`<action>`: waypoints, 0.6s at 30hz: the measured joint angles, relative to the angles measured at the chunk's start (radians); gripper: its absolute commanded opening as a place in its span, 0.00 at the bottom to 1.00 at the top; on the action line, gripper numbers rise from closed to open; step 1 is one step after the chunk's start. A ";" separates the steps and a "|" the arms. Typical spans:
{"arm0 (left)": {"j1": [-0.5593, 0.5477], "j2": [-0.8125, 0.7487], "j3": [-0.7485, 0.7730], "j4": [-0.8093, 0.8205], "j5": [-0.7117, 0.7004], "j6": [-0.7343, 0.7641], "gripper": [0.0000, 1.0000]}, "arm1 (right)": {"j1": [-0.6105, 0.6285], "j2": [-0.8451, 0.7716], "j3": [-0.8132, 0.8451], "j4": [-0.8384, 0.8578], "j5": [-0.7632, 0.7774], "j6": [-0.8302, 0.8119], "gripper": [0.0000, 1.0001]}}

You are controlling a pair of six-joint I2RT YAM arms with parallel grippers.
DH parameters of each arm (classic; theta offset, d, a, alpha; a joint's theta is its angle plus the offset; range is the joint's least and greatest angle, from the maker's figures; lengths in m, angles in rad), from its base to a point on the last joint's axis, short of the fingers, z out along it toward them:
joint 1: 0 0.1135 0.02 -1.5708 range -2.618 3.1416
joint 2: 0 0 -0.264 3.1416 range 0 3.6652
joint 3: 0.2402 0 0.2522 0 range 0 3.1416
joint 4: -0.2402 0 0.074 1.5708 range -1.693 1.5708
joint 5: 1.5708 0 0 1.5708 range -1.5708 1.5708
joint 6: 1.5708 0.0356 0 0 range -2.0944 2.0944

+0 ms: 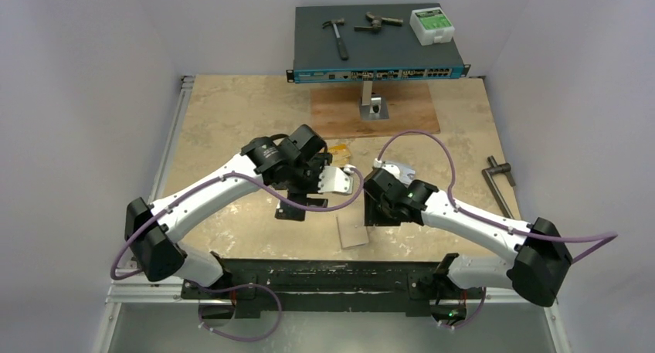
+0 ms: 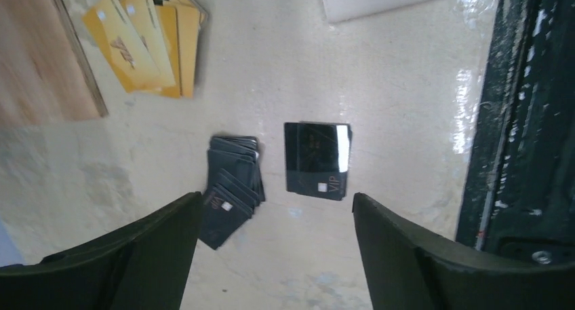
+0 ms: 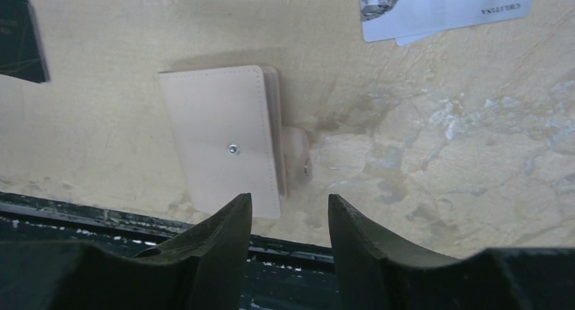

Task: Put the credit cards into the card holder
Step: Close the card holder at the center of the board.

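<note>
The card holder (image 3: 224, 137) lies shut on the table, pale tan with a snap tab, near the front rail (image 1: 353, 231). My right gripper (image 3: 289, 198) hangs open and empty just to the right of it (image 1: 377, 210). Orange-gold credit cards (image 2: 146, 42) lie fanned by the wooden board (image 1: 337, 148). A fanned pile of dark blue-grey cards (image 2: 230, 181) lies on the table, and a small stack of glossy dark cards (image 2: 317, 159) lies apart beside it. My left gripper (image 2: 276, 198) stands open above them (image 1: 305, 195), holding nothing. Pale silvery cards (image 3: 441, 15) lie further back.
A black rail (image 2: 522, 120) runs along the table's near edge. A wooden board (image 1: 375, 110) with a metal stand sits at the back. Behind it, a network switch (image 1: 378, 40) carries a hammer and small tools. A metal tool (image 1: 498, 179) lies at the right.
</note>
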 measured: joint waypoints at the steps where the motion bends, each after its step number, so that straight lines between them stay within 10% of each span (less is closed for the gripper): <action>1: 0.006 -0.013 -0.012 0.001 0.003 -0.018 0.96 | -0.002 0.000 0.001 -0.012 0.003 -0.002 0.48; 5: 0.043 -0.026 -0.017 0.037 0.056 -0.117 1.00 | -0.016 -0.002 0.001 -0.054 0.020 -0.014 0.53; 12: 0.241 0.053 0.129 0.105 0.203 -0.240 0.97 | -0.021 -0.055 -0.014 -0.061 0.029 -0.019 0.98; 18: 0.058 -0.123 -0.260 0.401 0.143 -0.167 0.64 | -0.074 -0.061 -0.025 -0.015 -0.005 -0.029 0.88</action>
